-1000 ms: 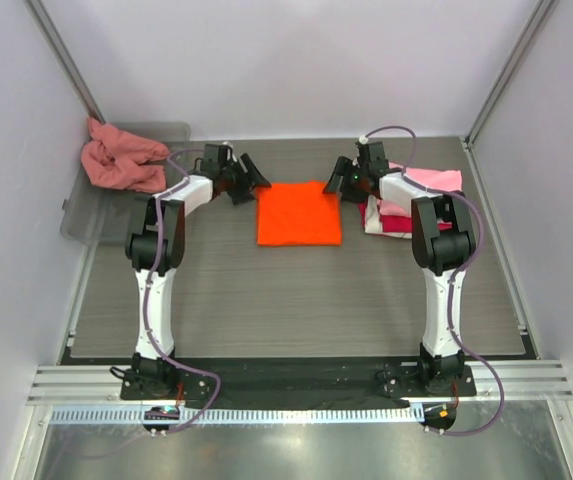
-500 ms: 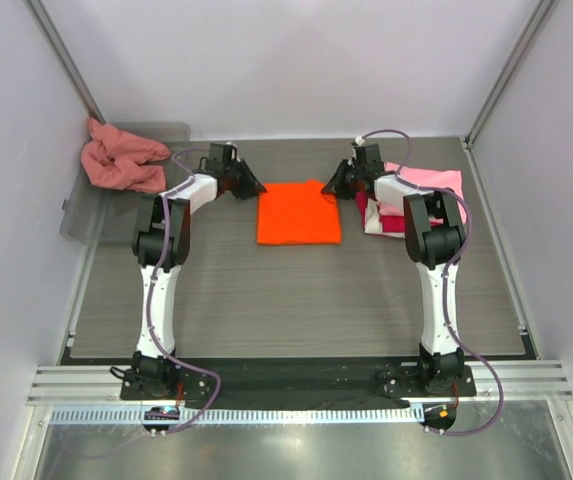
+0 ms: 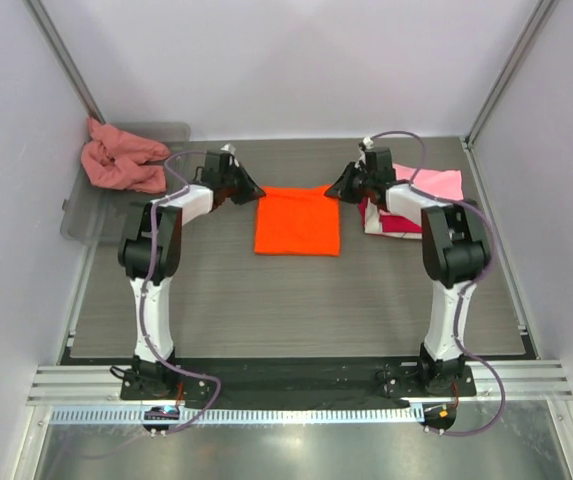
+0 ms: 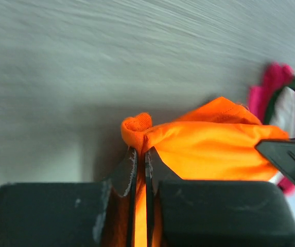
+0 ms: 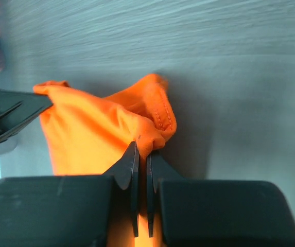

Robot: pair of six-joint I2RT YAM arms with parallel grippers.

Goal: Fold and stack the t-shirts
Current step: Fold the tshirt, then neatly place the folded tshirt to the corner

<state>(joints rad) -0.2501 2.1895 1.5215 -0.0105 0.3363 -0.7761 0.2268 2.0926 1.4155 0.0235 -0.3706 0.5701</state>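
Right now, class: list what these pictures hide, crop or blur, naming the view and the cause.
Top view: the right arm covers part of the folded stack, so its layers cannot be counted.
Left wrist view: the left gripper hides the orange shirt's near edge.
Right wrist view: the frame edge crops the stack.

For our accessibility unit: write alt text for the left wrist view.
The left gripper, shut, pinches a bunched corner of the bright orange cloth t-shirt over the grey wood-grain table; blurred crimson and pink cloth lies beyond.
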